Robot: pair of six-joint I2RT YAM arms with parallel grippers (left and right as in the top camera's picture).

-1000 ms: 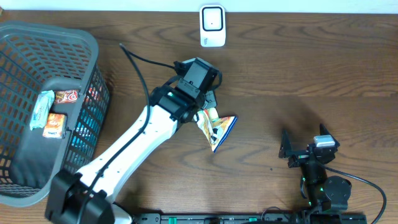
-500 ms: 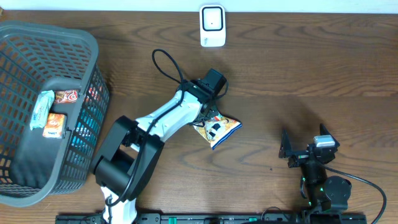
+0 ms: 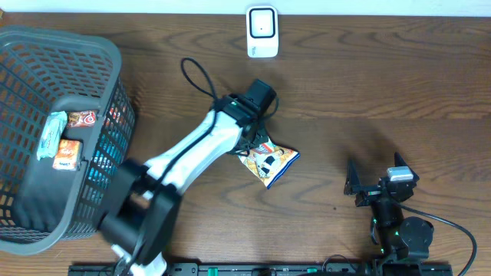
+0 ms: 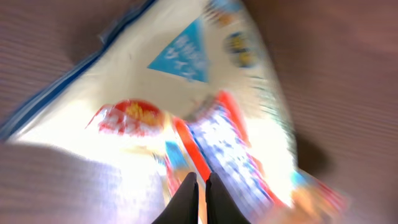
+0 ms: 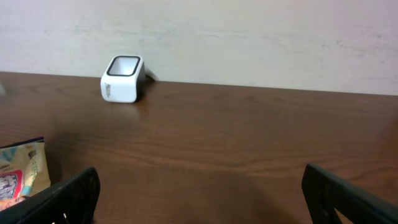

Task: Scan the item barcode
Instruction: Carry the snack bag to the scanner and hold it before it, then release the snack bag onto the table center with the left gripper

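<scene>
**Bag turned in my grip, not yet at the scanner**

My left gripper (image 3: pixel 257 145) is clamped tight on the snack bag (image 3: pixel 270 159). In the wrist view my two fingertips (image 4: pixel 190 198) sit almost together, with the packet's edge pinched between them. Over the last second my wrist has rolled. The bag hung narrow and pointing down toward me before; now it fans out to the right with its printed face up toward the overhead camera. My elbow has swung in as well, so the arm reaches the bag from a steeper angle.

The bag itself has barely travelled sideways, but it has come down toward the table. It is over the middle of the table (image 3: pixel 399 92), well apart from the white scanner (image 3: pixel 261 31) at the far edge. I judge this as reorienting and lowering only: the carry to the scanner window is still ahead. The wrist view is too blurred for me to find a barcode.

My right gripper (image 3: pixel 374 184) sits parked at its side, fingers spread wide, holding nothing.
</scene>
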